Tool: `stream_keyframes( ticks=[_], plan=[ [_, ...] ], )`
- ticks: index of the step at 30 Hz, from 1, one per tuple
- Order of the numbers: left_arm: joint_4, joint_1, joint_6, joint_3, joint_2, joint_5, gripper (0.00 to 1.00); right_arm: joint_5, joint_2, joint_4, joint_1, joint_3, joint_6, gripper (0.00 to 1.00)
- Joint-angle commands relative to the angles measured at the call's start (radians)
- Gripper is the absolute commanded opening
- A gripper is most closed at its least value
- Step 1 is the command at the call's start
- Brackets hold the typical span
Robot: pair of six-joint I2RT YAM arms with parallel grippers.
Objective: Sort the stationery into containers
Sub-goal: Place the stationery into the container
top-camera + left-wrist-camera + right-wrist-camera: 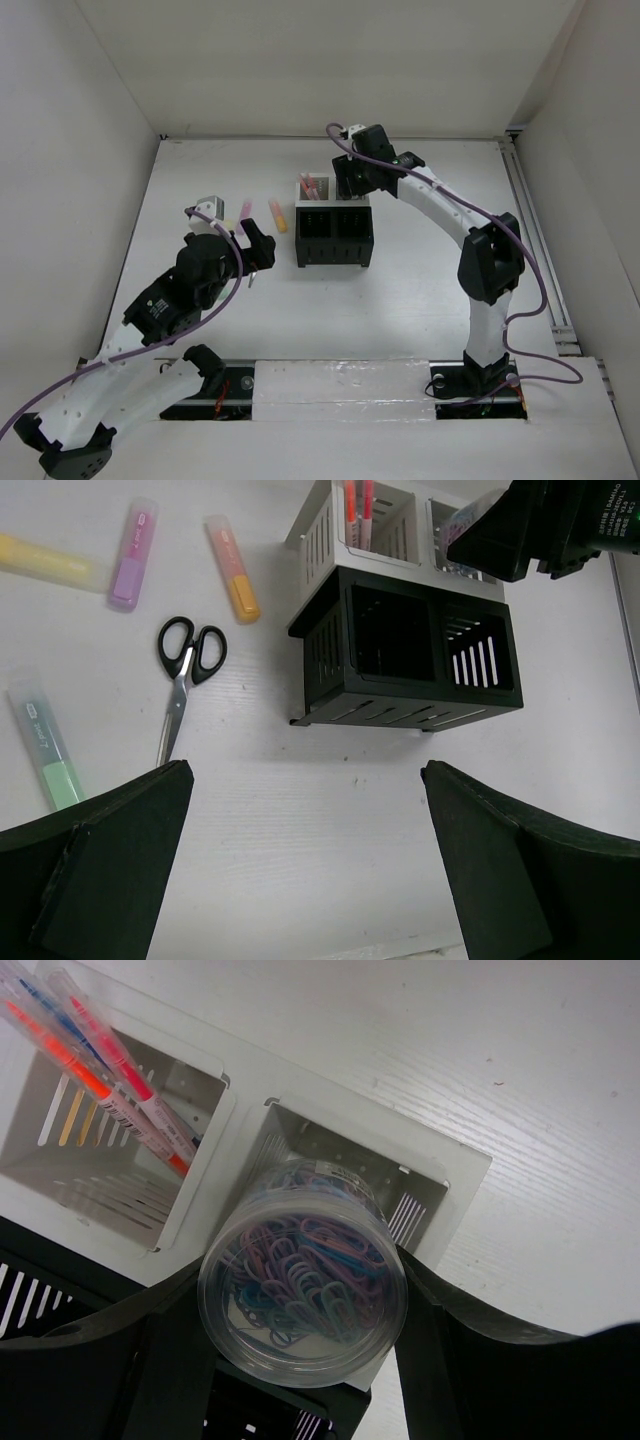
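While right tool [300,1332] clamps it, clip tub [302,1278] hangs — over compartment [441,1166] (white).

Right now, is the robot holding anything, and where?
The right gripper holds a clear tub of paperclips by its round sides; the left gripper holds nothing.
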Motion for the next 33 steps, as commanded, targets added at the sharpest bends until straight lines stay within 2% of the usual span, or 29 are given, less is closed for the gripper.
stream_keyframes(
  ticks=[1,5,6,8,9,12,17,20,22,24,25,26,33],
  plan=[
    [0.032,0.005,0.014,-0.006,-0.014,0.002,1.00,0.013,-0.026,0.024,0.009,-0.002,-0.010,0.06],
    [0.032,0.005,0.014,-0.006,-0.014,0.002,1.00,0.023,-0.026,0.024,0.018,-0.002,-0.010,0.20],
    [0.032,0.005,0.014,-0.006,-0.014,0.002,1.00,0.033,-0.026,0.024,0.018,-0.002,-0.010,0.30],
    [0.032,0.005,0.014,-0.006,-0.014,0.002,1.00,0.033,-0.026,0.015,0.018,-0.002,-0.010,0.37],
    [0.032,0.005,0.014,-0.006,-0.014,0.002,1.00,0.043,-0.035,0.015,0.018,-0.002,-0.010,0.46],
    [0.032,0.005,0.014,-0.006,-0.014,0.002,1.00,0.043,-0.044,0.015,0.018,-0.002,-0.010,0.58],
    [0.032,0.005,0.014,-0.006,-0.014,0.002,1.00,0.061,-0.055,0.015,0.018,-0.002,-0.010,0.65],
    [0.032,0.005,0.014,-0.006,-0.014,0.012,1.00,0.061,-0.055,0.015,0.018,-0.002,-0.010,0.70],
    [0.032,0.005,0.014,-0.006,-0.014,0.012,1.00,0.061,-0.055,0.015,0.018,-0.002,-0.010,0.79],
    [0.032,0.005,0.014,-0.006,-0.014,0.012,1.00,0.061,-0.055,0.015,0.018,0.009,-0.010,0.81],
    [0.032,0.005,0.014,-0.006,-0.014,0.012,1.00,0.061,-0.055,0.015,0.018,0.009,-0.010,0.89],
    [0.032,0.005,0.014,-0.006,-0.014,0.012,1.00,0.061,-0.055,0.015,0.018,0.009,-0.010,0.93],
    [0.032,0.005,0.014,-0.006,-0.014,0.012,1.00,0.046,-0.098,0.037,0.028,0.009,-0.010,0.94]
  ],
)
